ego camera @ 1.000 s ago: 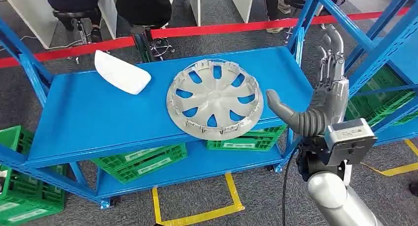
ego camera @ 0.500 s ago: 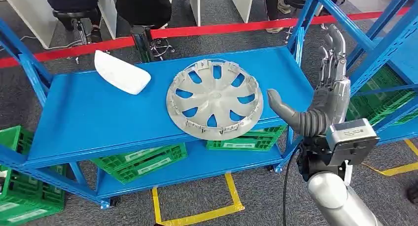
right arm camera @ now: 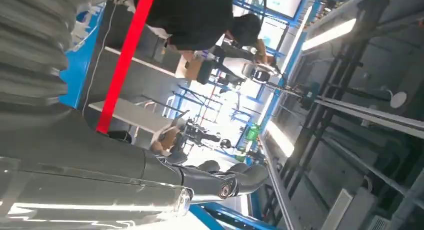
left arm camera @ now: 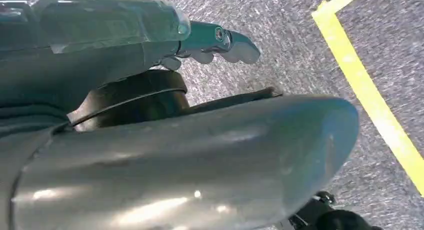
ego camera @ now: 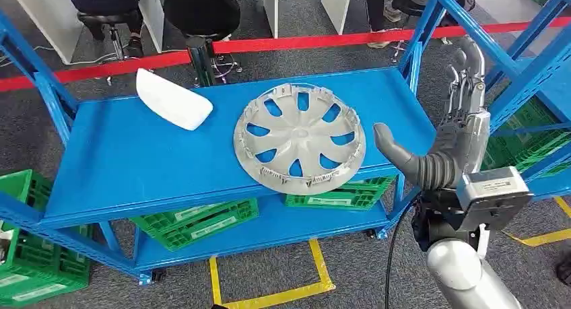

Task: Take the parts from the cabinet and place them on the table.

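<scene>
Head view shows a blue steel shelf (ego camera: 135, 161) on grey carpet, green crates (ego camera: 195, 218) beneath, red barrier tape (ego camera: 303, 41) behind, carrying one white curved part (ego camera: 174, 99) and one silver hubcap (ego camera: 299, 136), with the right hand (ego camera: 448, 137) beside it, fingers spread, holding nothing.

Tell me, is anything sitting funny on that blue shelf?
Yes. The hubcap sticks out past the front edge of the shelf, so part of it hangs over nothing. It also lies inside-up, with its clips showing. The white cover lies slanted near the back. The right hand is open beside the hubcap, not touching it.
</scene>
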{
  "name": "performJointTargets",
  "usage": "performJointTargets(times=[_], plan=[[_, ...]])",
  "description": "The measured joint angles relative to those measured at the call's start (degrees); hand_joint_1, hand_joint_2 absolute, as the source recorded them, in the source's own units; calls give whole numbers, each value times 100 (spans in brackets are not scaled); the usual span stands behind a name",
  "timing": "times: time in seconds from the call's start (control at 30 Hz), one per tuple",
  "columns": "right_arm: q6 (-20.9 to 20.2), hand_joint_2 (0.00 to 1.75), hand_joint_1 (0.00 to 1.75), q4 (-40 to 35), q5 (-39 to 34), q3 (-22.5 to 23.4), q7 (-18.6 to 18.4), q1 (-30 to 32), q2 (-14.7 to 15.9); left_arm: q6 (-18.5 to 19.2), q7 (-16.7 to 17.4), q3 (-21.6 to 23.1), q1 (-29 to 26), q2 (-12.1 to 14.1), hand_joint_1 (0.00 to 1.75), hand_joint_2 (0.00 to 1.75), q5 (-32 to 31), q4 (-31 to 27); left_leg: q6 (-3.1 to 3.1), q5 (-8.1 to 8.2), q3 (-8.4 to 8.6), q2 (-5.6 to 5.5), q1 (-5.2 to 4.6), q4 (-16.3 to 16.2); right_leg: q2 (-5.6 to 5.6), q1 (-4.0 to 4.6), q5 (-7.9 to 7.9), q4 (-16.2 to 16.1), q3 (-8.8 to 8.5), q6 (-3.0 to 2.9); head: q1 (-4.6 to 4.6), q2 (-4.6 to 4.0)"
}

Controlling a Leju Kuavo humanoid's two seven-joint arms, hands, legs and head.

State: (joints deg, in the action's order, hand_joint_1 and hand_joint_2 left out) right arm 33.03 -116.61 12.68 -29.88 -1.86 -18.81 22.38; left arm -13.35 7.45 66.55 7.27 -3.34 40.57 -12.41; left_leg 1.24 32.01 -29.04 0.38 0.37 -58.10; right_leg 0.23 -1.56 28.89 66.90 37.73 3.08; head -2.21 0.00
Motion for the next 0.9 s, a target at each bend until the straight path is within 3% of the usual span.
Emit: performJointTargets(times=[0.03, 0.1, 0.17, 0.23, 0.27, 0.37, 0.4, 0.43, 0.47, 0.53, 0.6, 0.63, 0.73, 0.9], plan=[[-2, 175, 0, -4, 0, 0, 2, -1, 0, 0, -2, 0, 0, -2, 0, 0, -2, 0, -26, 43, 58, -2, 2, -1, -3, 0, -318, -526, -196, -26, -9, 0], [-4, 175, 0, -9, 0, 2, 4, -6, -2, 0, -7, 0, 14, -2, 0, 0, -11, 0, -102, 91, 32, -7, -24, -16, -3, 48, -198, -767, -337, -100, 20, 0], [-7, 175, 0, -18, 0, 0, 4, 5, -7, 0, -9, 0, 10, -4, 0, 0, -18, 0, -155, 71, 9, 12, -17, 28, 2, 60, -127, -797, -320, -164, 11, 0], [-4, 175, 0, -35, 0, 7, 4, -4, -11, 0, -7, 0, 20, 2, 0, 0, -17, 0, -234, 155, 53, 14, -16, 40, -1, 9, -126, -884, -394, -223, 20, 0], [-4, 175, 0, -44, 2, 7, 4, -3, -11, 0, -9, 0, 26, 2, 0, 0, -24, -2, -259, 233, 2, -11, -15, -121, -12, 12, -111, -914, -448, -250, 59, 0], [0, 175, 0, -53, 2, 2, 4, 3, -15, 0, -9, 0, 26, 4, 0, 0, -28, 0, -292, 703, -781, -48, 6, -1435, -34, 28, -66, -928, -498, -313, 172, 0], [0, 175, 0, -53, 2, 0, 4, 7, -15, -2, -9, 0, 28, 11, 0, 0, -33, 2, -293, 716, -995, -48, 9, -1711, -33, 32, -47, -928, -513, -318, 184, 0], [-2, 175, 0, -52, 2, 0, 4, 9, -17, -2, -4, 0, 29, 20, 0, 0, -37, 2, -295, 574, -1089, -47, 9, -1724, -25, 33, -24, -927, -543, -318, 197, 0], [-2, 175, 0, -54, 0, -2, 4, 13, -17, -2, 2, 0, 22, 28, 0, 0, -35, 4, -289, 292, -1057, -45, 10, -1495, -14, 33, 11, -927, -593, -308, 225, 0], [-4, 175, 0, -55, 0, -2, 4, 15, -17, -2, 0, 0, 11, 31, 0, 0, -35, 4, -261, -403, -742, -40, 11, -597, 1, 29, 89, -925, -717, -268, 271, 0], [-11, 175, 0, -52, -2, -2, 2, 8, -17, -2, -11, 0, 11, 28, 0, 0, -35, 7, -229, -450, -616, -42, -10, -270, 20, 63, 139, -888, -712, -204, 313, 0], [-13, 175, 0, -52, -9, 2, -15, 13, -20, -2, -9, 0, 10, 28, 0, 0, -33, 7, -185, -335, -573, -37, -9, -167, 19, 60, 135, -893, -676, -177, 310, 0], [-66, 175, 0, -52, -26, 0, -50, 12, -15, -2, -9, 0, -5, 4, 0, 0, 7, 11, -187, -355, -573, -61, 2, -152, 7, 66, 132, -899, -696, -247, 251, 0], [-105, 175, 0, -50, -50, -2, -74, 4, -15, -2, -9, 0, -1, -2, 0, 0, 15, 15, -130, -319, -566, -45, -20, -152, 8, 59, 130, -976, -736, -247, 166, 0]])
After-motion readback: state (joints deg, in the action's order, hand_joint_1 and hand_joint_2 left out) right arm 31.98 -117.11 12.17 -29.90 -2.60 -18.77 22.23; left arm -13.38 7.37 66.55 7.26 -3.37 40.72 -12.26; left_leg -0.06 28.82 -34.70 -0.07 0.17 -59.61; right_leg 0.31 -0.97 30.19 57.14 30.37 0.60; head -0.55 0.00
